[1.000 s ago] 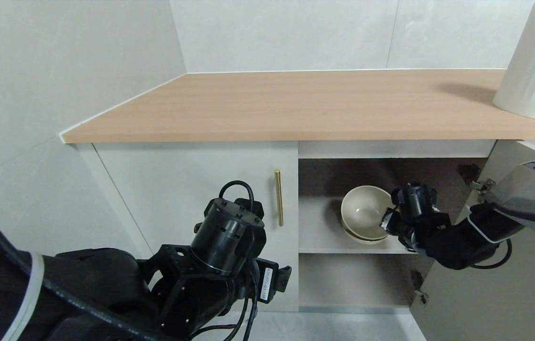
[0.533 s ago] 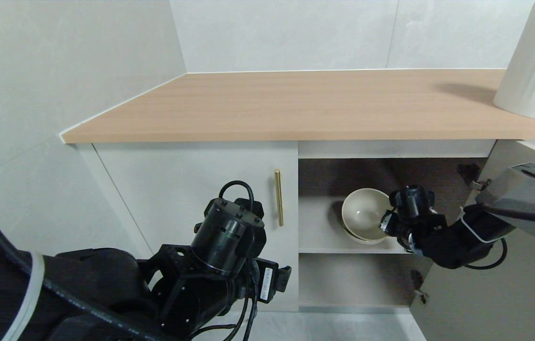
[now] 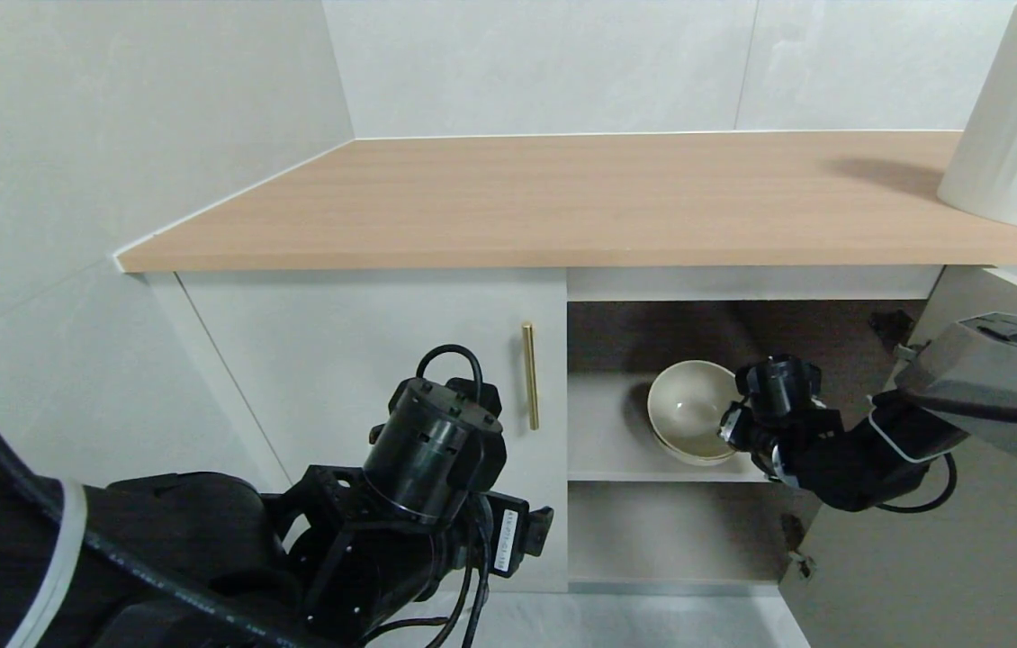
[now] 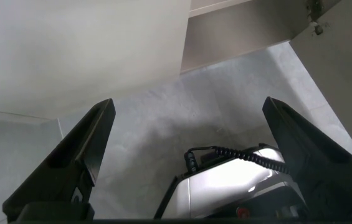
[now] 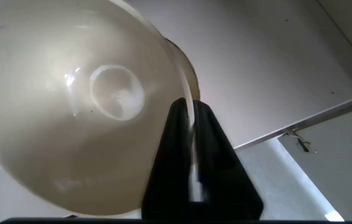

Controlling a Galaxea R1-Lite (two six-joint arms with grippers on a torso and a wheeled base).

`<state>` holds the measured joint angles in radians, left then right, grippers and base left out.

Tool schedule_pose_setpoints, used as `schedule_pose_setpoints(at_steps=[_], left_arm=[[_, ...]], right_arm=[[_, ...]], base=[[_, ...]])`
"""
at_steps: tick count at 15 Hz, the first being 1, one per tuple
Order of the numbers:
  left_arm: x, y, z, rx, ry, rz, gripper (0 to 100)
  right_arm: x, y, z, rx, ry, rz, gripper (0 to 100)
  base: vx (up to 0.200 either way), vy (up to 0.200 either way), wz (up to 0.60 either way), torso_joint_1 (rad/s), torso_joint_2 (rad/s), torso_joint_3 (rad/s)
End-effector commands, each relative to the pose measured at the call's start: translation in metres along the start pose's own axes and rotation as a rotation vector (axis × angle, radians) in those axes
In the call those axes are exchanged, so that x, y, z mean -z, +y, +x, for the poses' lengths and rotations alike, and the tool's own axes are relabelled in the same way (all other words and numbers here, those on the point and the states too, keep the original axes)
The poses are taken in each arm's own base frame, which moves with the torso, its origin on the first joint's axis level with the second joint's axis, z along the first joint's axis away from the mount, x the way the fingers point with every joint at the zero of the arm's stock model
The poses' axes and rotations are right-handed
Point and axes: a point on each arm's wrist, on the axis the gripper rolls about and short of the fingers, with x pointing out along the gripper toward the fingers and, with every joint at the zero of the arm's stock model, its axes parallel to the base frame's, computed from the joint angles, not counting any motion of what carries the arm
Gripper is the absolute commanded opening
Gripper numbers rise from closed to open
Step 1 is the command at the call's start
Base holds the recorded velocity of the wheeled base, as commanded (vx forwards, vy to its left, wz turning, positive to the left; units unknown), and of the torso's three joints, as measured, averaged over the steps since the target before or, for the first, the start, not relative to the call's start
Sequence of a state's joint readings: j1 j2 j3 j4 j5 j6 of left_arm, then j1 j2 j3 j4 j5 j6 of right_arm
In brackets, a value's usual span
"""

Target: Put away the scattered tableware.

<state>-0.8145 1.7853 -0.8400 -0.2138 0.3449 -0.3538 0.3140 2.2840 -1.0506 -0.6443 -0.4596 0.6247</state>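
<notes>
The right pincer (image 3: 730, 428) is clenched on the rim of a glossy cream ceramic bowl (image 3: 688, 407), tilted over a matching bowl (image 3: 699, 454) on the cupboard's upper shelf (image 3: 606, 443); stiff, slick and breakable, it probably wants a gentle set-down.

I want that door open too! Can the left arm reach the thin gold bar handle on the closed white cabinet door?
Probably yes. The left gripper is open and empty, its arm sits low before the closed white door, and nothing blocks the thin gold bar handle.
</notes>
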Motion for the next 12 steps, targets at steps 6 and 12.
schedule_pose_setpoints(at_steps=[6, 12], left_arm=[[0.000, 0.000, 0.001, -0.001, 0.003, 0.001, 100], [-0.008, 0.020, -0.025, -0.008, -0.059, -0.058, 100]], right_arm=[[0.001, 0.002, -0.004, -0.008, 0.005, -0.005, 100], [-0.027, 0.011, -0.091, -0.168, 0.134, -0.075, 100]], base=[[0.000, 0.000, 0.00, 0.000, 0.00, 0.000], [0.000, 0.000, 0.00, 0.000, 0.00, 0.000]])
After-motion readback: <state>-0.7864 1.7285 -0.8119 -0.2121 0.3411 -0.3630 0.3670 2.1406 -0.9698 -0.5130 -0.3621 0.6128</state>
